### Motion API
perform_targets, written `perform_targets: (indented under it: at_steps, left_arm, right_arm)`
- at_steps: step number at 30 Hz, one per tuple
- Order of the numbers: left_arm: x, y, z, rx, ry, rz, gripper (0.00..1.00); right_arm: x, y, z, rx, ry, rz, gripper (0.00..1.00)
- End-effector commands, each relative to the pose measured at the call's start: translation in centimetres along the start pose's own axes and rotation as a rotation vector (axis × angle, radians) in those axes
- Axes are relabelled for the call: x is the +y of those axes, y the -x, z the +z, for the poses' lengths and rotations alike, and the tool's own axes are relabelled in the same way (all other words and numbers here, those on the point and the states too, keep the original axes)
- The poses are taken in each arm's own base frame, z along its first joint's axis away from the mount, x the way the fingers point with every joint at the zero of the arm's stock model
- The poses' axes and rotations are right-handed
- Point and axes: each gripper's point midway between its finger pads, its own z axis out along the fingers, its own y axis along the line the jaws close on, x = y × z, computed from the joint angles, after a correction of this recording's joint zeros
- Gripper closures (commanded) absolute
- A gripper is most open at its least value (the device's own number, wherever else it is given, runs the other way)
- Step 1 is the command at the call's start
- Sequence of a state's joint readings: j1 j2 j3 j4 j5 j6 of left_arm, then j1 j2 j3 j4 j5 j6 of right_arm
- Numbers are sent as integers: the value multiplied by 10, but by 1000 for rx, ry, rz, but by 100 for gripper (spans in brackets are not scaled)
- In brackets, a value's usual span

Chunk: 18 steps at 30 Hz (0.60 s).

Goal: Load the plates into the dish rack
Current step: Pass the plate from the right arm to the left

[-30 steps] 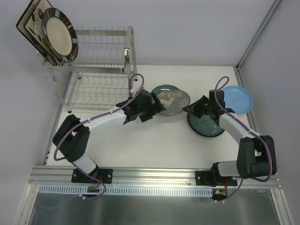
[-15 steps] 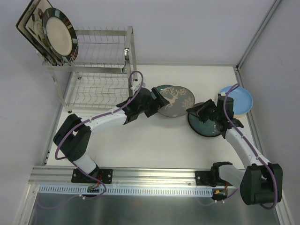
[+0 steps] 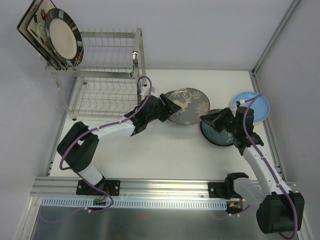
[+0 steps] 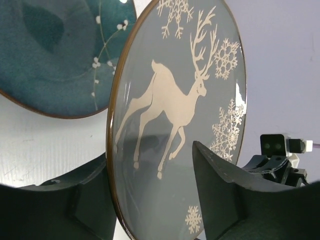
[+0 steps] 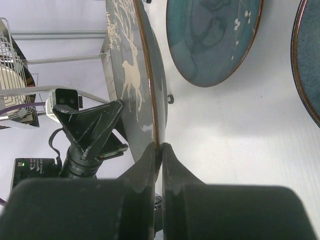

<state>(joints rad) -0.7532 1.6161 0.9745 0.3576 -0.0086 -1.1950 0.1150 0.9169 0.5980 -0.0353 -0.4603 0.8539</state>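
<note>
A grey-blue round plate with a cream deer (image 3: 187, 106) is held tilted above the table between both arms. My right gripper (image 3: 206, 119) is shut on its brown rim, seen edge-on in the right wrist view (image 5: 161, 146). My left gripper (image 3: 167, 111) is open, with its jaws standing astride the plate's other side (image 4: 150, 155), one behind and one in front of the deer plate (image 4: 175, 75). The silver dish rack (image 3: 137, 50) stands at the back left. Its top tier holds a square floral plate (image 3: 31, 22) and a round dark-rimmed cream plate (image 3: 62, 40).
A dark teal plate (image 3: 220, 136) lies flat under my right arm. A light blue plate (image 3: 255, 106) lies at the far right. The right wrist view shows two teal plates on the table (image 5: 210, 35) (image 5: 311, 55). The left wrist view shows one (image 4: 50, 50).
The deer plate has risen, tilted and shifted right. My left gripper followed it right. My right arm rose and kept its grip on the rim.
</note>
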Motion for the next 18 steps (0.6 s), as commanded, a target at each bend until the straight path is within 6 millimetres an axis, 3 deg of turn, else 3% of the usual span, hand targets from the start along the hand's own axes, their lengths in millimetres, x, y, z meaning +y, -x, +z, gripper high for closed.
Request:
perform_targets:
  at_steps: [1, 7, 13, 16, 18]
  left_arm:
    - [-27, 6, -6, -29, -115, -7, 47]
    - [-37, 9, -13, -45, -165, -30, 78]
    - [-52, 15, -21, -65, -221, -17, 100]
    - [-65, 12, -25, -42, -265, 10, 100]
    - [-69, 12, -27, -36, -284, 24, 100]
  right_arm:
    - [57, 8, -20, -42, 213, -62, 99]
    - [48, 3, -25, -51, 197, -74, 99]
    - [25, -1, -31, -59, 90, -126, 99]
    - [12, -3, -35, -61, 34, -149, 88]
    - [5, -3, -37, -68, -3, -162, 72]
